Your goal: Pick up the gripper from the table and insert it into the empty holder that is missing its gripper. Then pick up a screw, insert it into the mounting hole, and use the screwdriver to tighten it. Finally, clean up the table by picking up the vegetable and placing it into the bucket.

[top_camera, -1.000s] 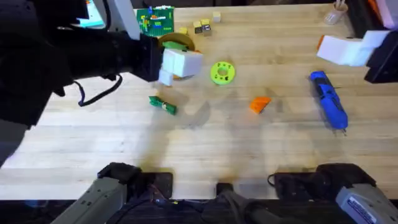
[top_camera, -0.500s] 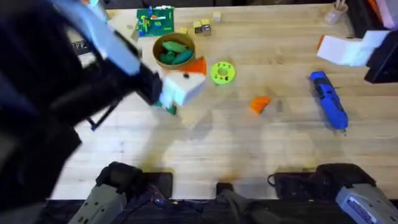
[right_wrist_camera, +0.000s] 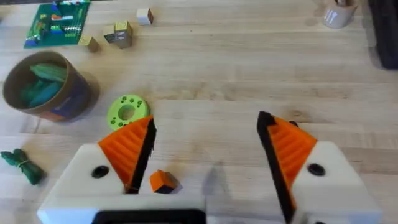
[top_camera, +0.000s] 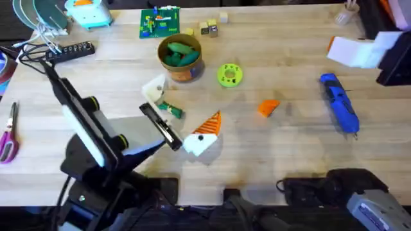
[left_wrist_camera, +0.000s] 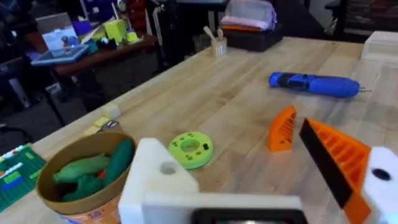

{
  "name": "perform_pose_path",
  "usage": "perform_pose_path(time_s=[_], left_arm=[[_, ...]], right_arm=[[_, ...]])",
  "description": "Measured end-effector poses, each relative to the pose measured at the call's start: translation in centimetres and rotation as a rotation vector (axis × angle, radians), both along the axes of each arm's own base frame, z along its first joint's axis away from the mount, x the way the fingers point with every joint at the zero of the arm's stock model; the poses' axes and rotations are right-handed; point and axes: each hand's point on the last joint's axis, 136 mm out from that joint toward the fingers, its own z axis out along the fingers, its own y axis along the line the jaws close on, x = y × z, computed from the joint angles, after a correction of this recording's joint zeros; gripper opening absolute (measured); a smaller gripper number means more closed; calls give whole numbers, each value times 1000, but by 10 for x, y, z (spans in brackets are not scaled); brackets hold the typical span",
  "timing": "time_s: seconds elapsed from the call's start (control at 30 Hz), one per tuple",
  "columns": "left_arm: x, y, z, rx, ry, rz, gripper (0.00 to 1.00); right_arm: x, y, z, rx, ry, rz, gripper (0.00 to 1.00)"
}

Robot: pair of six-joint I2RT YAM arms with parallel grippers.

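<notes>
The gripper, a small orange wedge (top_camera: 268, 107) (left_wrist_camera: 283, 127) (right_wrist_camera: 163, 182), lies loose mid-table. My left gripper (top_camera: 183, 110) (left_wrist_camera: 239, 162) is open, left of that wedge. One of its fingers is the plain white holder (top_camera: 154, 90) (left_wrist_camera: 155, 180); the other finger (top_camera: 205, 131) has an orange tip. The dark-green vegetable (top_camera: 168, 109) (right_wrist_camera: 22, 163) lies on the table between those fingers. The blue screwdriver (top_camera: 339, 110) (left_wrist_camera: 314, 84) lies at the right. The bucket (top_camera: 180, 56) (left_wrist_camera: 87, 171) (right_wrist_camera: 46, 84) holds green toys. My right gripper (top_camera: 347, 50) (right_wrist_camera: 207, 130) is open at the far right, holding nothing.
A lime-green disc (top_camera: 230, 74) sits beside the bucket. A green brick board (top_camera: 159, 22) and small blocks (top_camera: 209, 27) lie at the back. A power strip (top_camera: 67, 50) and scissors (top_camera: 8, 131) are at the left, a cup (top_camera: 347, 14) at the back right.
My left arm dropped from close under the camera toward the front left. Its gripper moved from beside the bucket to around the vegetable. The right arm stayed still.
</notes>
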Motion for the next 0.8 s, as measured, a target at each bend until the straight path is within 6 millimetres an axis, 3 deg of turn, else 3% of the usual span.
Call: perform_pose_path(time_s=[0.27,0.8], left_arm=[[-5,-9,-31,-33,77,-46,992],[-7,-11,-31,-50,98,-56,993]], right_arm=[[0,0,0,0,0,0,990],[0,0,0,0,0,0,991]])
